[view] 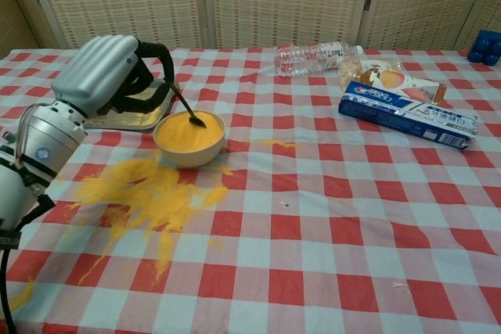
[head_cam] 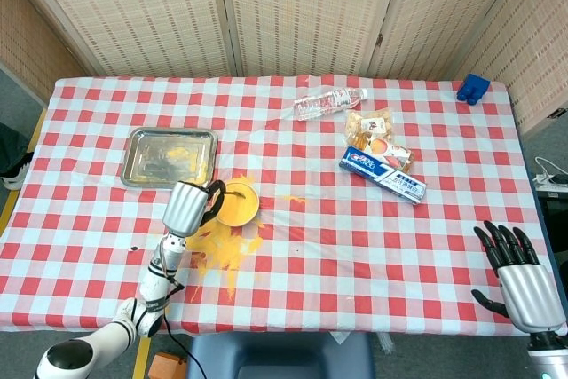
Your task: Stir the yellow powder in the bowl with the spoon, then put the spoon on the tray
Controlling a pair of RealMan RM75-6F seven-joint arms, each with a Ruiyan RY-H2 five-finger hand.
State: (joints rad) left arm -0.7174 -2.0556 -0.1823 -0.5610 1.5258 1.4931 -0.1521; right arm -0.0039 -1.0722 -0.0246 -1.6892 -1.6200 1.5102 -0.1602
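the left hand (view: 106, 72) grips the spoon (view: 186, 109), fingers curled round its handle, the tip dipped into the yellow powder (view: 188, 132) in the bowl (view: 190, 152). just behind lies the tray (head_cam: 169, 156). spilled powder (view: 149, 193) spreads over the checked cloth in front of the bowl. the right hand (head_cam: 522, 278) hangs at the table's near right corner, fingers spread, holding nothing.

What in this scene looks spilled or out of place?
Yellow powder lies scattered on the tablecloth in front of the bowl, with a smaller streak to its right. A water bottle lies on its side.
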